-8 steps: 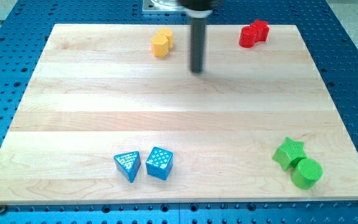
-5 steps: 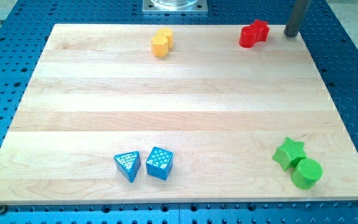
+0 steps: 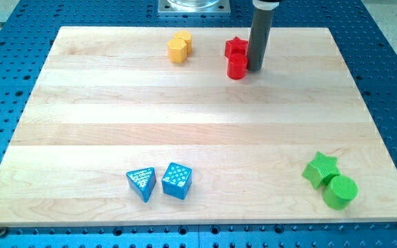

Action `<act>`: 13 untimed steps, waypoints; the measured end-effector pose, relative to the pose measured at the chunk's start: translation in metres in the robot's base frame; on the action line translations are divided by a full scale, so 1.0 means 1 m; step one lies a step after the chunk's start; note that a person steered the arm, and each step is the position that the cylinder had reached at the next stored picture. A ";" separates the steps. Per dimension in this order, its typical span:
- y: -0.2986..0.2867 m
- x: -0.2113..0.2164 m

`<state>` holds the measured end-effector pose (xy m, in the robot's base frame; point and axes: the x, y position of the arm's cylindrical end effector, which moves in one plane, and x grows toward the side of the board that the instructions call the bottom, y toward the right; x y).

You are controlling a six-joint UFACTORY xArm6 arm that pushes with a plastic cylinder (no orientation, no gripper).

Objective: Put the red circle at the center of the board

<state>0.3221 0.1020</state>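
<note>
The red circle point(image 3: 237, 67) lies near the view's top, a little right of the middle, on the wooden board point(image 3: 198, 124). A red star point(image 3: 236, 47) sits right above it, touching it. My tip point(image 3: 255, 68) stands just to the right of the red circle, touching or nearly touching its side. The dark rod rises from there to the view's top edge.
Two yellow blocks point(image 3: 180, 47) sit together at the top left of the middle. A blue triangle point(image 3: 142, 183) and a blue cube point(image 3: 177, 180) lie at the bottom left. A green star point(image 3: 320, 168) and a green circle point(image 3: 340, 191) lie at the bottom right.
My tip went from the board's top right corner to the left. The red circle and red star slid left with it, and the circle now lies below the star.
</note>
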 end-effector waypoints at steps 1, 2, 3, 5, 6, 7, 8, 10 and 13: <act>-0.054 0.043; -0.054 0.045; -0.053 0.016; -0.102 0.045; -0.110 0.063; -0.110 0.032; -0.135 0.027; -0.148 0.028; -0.204 0.059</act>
